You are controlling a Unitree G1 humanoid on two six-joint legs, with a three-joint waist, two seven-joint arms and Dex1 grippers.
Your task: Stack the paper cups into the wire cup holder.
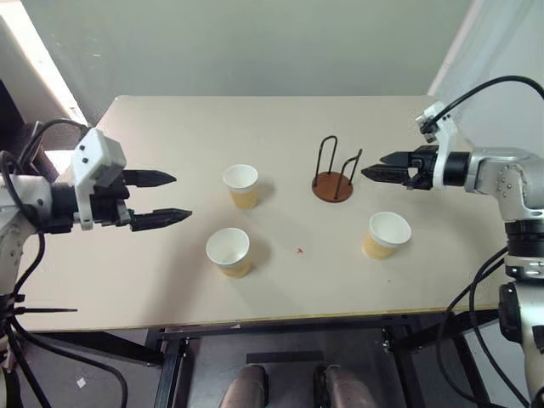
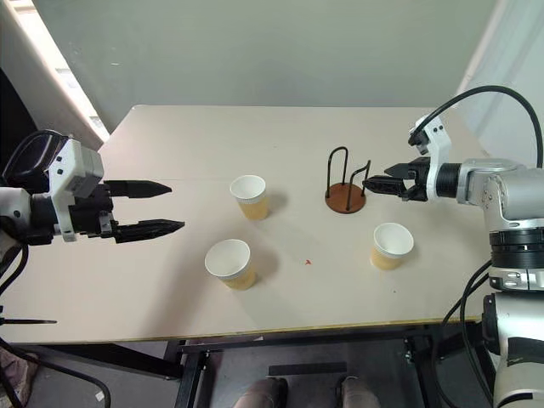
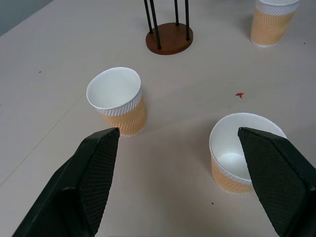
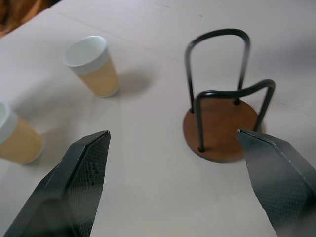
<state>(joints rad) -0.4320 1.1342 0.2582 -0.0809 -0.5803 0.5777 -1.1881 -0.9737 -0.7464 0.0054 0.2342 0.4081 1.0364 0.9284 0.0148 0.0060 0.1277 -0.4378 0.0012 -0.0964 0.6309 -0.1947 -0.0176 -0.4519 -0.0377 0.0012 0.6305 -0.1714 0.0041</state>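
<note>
Three paper cups stand upright and apart on the beige table (image 1: 170,127): one mid-table (image 1: 241,185), one nearer the front (image 1: 229,251), one at the right (image 1: 388,234). The wire cup holder (image 1: 332,174), a brown disc with black wire loops, stands empty behind the right cup. My left gripper (image 1: 170,198) hovers open at the left, pointing toward the two left cups (image 3: 118,98) (image 3: 242,155). Just right of the holder (image 4: 222,123), my right gripper (image 1: 374,167) hangs open above the table with nothing between its fingers.
A small red speck (image 1: 299,251) lies on the table between the front cup and the right cup. The table's front edge (image 1: 255,323) runs close below the cups. A grey wall (image 1: 255,42) stands behind the table.
</note>
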